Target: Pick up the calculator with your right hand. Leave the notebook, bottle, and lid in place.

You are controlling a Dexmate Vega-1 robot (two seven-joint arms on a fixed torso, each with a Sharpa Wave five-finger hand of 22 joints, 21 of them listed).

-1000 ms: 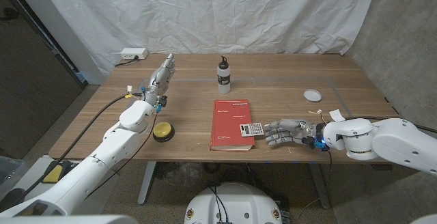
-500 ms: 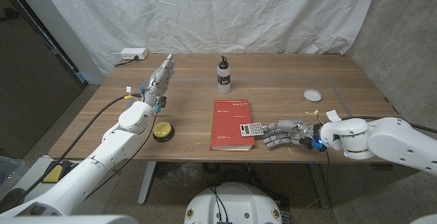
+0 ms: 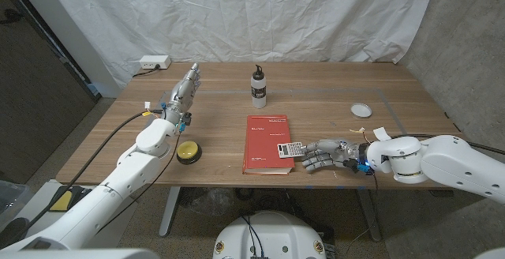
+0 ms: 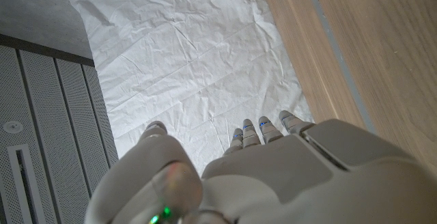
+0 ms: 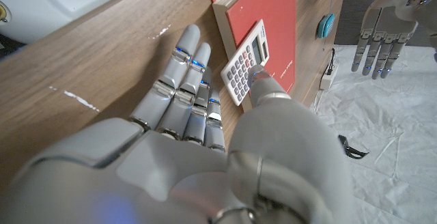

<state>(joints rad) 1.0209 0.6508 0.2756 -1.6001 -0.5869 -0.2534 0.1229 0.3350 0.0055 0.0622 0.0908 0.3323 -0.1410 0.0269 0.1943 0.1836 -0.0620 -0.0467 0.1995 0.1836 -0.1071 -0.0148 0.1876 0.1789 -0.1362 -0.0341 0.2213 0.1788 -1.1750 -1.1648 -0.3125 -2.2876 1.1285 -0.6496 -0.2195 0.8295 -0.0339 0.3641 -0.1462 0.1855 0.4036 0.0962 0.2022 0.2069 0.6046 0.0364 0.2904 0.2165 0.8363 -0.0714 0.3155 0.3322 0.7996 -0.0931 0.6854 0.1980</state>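
1 calculator [image 3: 291, 149], 1 notebook [image 3: 266, 142], 1 bottle [image 3: 258, 87], 1 lid [image 3: 361, 110]

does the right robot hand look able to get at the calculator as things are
Probably yes. The right robot hand is already at the calculator, its thumb touching the keypad in the right wrist view. The calculator lies on the red notebook's near corner, overhanging the edge, with nothing between them.
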